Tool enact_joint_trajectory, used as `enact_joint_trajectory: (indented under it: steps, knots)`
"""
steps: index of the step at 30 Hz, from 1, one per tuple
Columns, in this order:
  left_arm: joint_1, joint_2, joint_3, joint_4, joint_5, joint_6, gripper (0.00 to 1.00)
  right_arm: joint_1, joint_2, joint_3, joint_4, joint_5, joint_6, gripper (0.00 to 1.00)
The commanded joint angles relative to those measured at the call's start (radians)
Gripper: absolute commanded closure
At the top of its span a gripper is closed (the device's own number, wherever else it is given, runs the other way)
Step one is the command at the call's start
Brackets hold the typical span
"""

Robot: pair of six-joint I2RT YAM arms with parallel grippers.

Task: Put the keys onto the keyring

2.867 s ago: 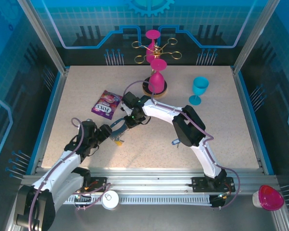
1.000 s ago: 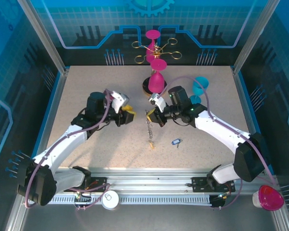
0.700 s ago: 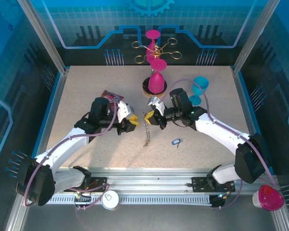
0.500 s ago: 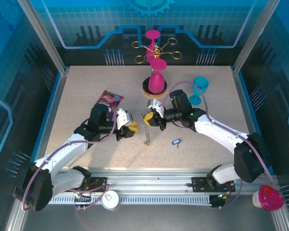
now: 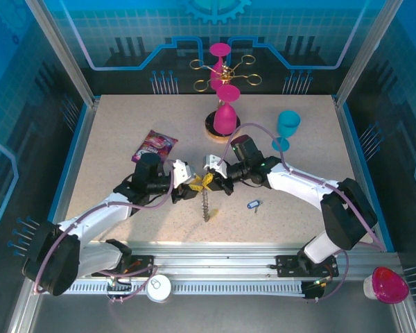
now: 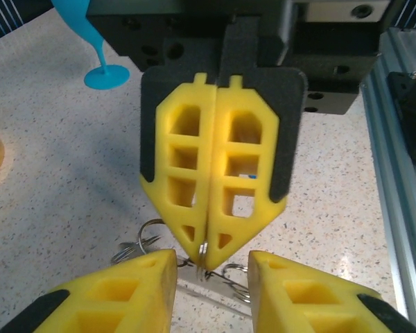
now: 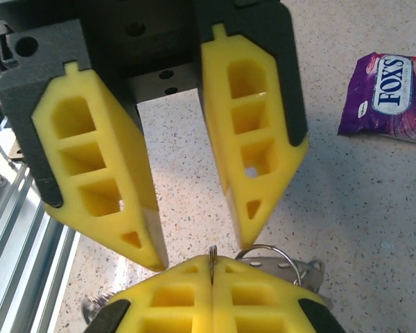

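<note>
Task looks early to midway. Mid-table (image 5: 125, 125), the right gripper (image 6: 204, 254) is pinched shut on a thin metal ring of the keyring (image 5: 206, 202), which shows here as a chain trailing from the claws toward the near edge. Its dark loop is too hidden to make out. The left gripper (image 7: 204, 244) faces it nose to nose, jaws apart with a clear gap and the thin ring between them. A blue-tagged key (image 5: 253, 205) lies loose on the table, near the chain on its right and apart from it, so it is judged not yet threaded. The red and yellow keys cannot be placed. Count: two grippers, two pink goblets (image 5: 225, 118), one blue goblet (image 5: 286, 128), one snack packet (image 5: 154, 146), one keyring, one key.
</note>
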Motion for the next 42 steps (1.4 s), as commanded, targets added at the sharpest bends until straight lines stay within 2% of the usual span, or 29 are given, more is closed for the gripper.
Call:
enact_joint_trajectory:
  steps: [1,5,9,20,24,29,34,42]
  knots:
    - [-0.007,0.018,-0.007,0.028,-0.043,0.026,0.65,0.014,0.016,0.034,-0.031,-0.012,-0.058,1.00]
    - [-0.006,0.033,-0.009,0.009,-0.040,0.049,0.57,0.012,0.018,0.035,-0.038,-0.027,-0.072,1.00]
    - [-0.007,0.054,0.008,-0.026,-0.001,0.069,0.56,0.012,0.014,0.030,-0.019,-0.048,-0.071,1.00]
    - [-0.008,0.061,0.022,-0.078,0.067,0.113,0.79,0.013,0.007,0.011,0.063,-0.090,-0.010,1.00]
    - [-0.008,0.053,0.021,-0.076,0.084,0.113,0.87,0.018,0.014,0.003,0.087,-0.061,0.012,1.00]
    - [-0.008,0.035,0.007,-0.058,0.084,0.109,0.84,0.019,0.018,0.000,0.063,-0.020,-0.002,1.00]
    - [-0.008,0.026,0.002,-0.045,0.056,0.107,0.78,0.024,0.020,0.009,0.001,-0.009,-0.051,1.00]
    - [-0.008,0.026,0.006,-0.043,0.006,0.103,0.77,0.027,0.020,0.017,-0.038,-0.011,-0.082,1.00]
